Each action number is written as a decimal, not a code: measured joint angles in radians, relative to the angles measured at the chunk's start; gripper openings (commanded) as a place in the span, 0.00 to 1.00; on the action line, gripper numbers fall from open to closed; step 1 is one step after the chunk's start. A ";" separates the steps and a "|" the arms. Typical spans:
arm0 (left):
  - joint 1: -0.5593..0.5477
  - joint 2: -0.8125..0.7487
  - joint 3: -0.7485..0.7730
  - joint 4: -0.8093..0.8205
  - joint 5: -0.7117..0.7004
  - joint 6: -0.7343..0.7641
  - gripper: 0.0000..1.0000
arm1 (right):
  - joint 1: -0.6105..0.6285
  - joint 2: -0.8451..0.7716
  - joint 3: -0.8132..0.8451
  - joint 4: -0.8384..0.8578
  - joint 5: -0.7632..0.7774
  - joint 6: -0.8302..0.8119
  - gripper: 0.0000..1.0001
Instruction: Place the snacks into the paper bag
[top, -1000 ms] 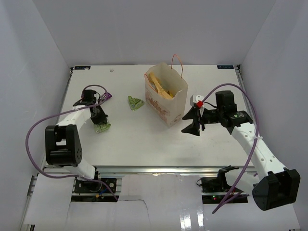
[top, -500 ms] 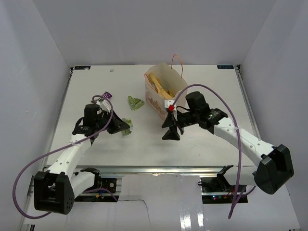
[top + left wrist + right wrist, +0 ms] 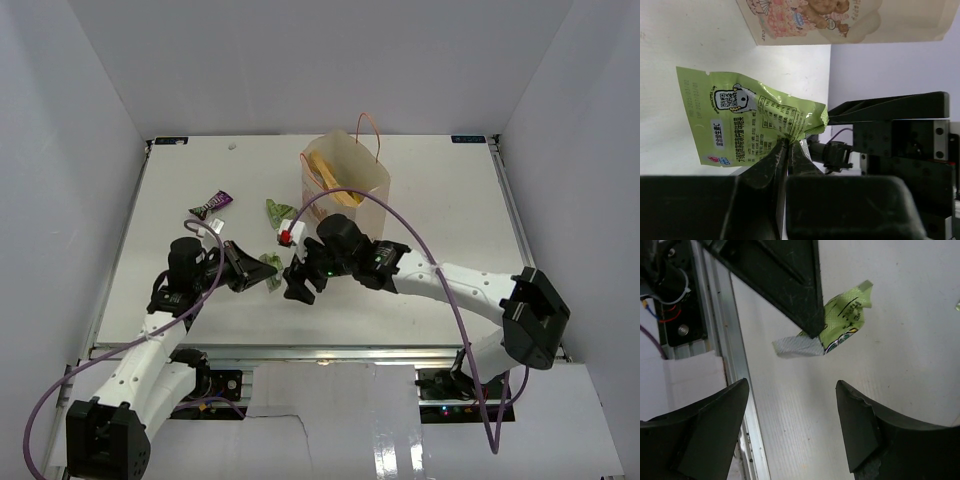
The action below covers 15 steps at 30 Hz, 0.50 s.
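"Green wrapper (image 3: 750,125), where was it?"

"It was in the left gripper (image 3: 788,145), whose fingers were clenched on one edge of it, over the near part of the table (image 3: 450,200)."

"And the right gripper (image 3: 790,390)?"

"Its jaws stood wide apart and held nothing. It faced the left gripper, just beside the wrapper."

"Where was the paper bag (image 3: 375,180)?"

"It stood upright behind the right arm, well apart from the held wrapper. A yellow packet (image 3: 325,172) showed inside it."

"Were other snacks outside?"

"Yes. A purple wrapper (image 3: 212,204) and a second green wrapper (image 3: 280,212) lay on the table, left of the bag."
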 measured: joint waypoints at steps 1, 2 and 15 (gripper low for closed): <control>-0.001 -0.005 -0.009 0.015 -0.001 -0.029 0.00 | 0.011 0.018 0.013 0.006 0.029 0.013 0.77; -0.001 -0.008 -0.016 0.028 -0.002 -0.057 0.00 | 0.020 0.035 0.027 0.013 0.056 0.026 0.77; -0.001 -0.047 -0.049 0.183 -0.067 -0.362 0.00 | 0.059 0.177 0.194 0.069 0.274 0.127 0.68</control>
